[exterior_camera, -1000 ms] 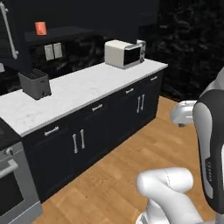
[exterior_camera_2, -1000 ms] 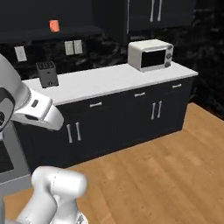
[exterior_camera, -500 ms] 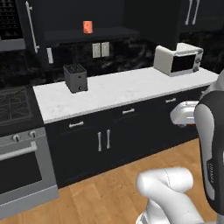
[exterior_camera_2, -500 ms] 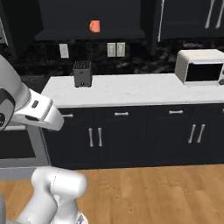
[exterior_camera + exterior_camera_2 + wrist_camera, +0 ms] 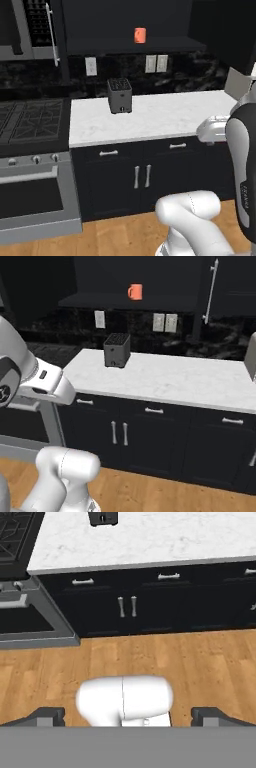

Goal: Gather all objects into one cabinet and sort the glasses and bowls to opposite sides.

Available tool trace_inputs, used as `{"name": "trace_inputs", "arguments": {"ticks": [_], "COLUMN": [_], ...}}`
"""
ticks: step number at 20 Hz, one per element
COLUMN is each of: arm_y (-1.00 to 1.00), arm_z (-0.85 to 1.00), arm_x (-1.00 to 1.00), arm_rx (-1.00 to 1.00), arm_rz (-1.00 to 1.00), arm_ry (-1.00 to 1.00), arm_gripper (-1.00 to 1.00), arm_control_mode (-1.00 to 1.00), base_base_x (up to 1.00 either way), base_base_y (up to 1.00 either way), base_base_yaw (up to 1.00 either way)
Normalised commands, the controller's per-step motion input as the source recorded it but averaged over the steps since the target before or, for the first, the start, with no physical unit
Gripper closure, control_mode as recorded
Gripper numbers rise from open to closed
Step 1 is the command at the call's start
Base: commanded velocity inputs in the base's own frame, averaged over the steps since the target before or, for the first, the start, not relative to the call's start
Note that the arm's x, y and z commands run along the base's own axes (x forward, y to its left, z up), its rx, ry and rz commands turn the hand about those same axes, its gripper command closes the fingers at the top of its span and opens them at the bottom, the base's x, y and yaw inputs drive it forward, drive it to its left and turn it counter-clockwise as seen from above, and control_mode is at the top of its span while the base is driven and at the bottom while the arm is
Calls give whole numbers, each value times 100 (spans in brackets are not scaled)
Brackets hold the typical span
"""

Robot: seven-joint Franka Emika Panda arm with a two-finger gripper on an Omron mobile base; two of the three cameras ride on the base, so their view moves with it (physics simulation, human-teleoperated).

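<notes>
A coral-orange mug with a handle stands alone on the dark shelf of the black wall cabinet; it shows again in the right base view. The cabinet's tall door with the long silver bar handle stands swung open beside the shelf, handle. My gripper points down at the wooden floor, far below the mug, and is open with nothing between its dark fingertips. The wooden bowl is out of view.
A grey toaster sits on the white marble counter under the shelf. A stove with an oven adjoins on the left. Low black drawers and doors run under the counter. A microwave's edge shows at far right.
The base has moved, so the whole scene has shifted: toaster and shelf with the mug now sit centred and closer, the stove has come into view, the microwave has slid off right.
</notes>
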Motion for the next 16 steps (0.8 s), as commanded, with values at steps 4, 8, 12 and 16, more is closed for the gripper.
{"name": "trace_inputs", "arguments": {"ticks": [4, 8, 12, 16], "arm_y": [0, 0, 0, 0], "arm_z": [0, 0, 0, 0], "arm_x": [0, 0, 0, 0], "arm_rx": [0, 0, 0, 0], "arm_rz": [0, 0, 0, 0], "arm_ry": [0, 0, 0, 0], "arm_gripper": [-100, -100, -100, -100], "arm_control_mode": [100, 100, 100, 100], "base_base_x": [82, 74, 51, 41], "base_base_y": [-6, 0, 0, 1], "base_base_yaw": [9, -7, -31, -38]}}
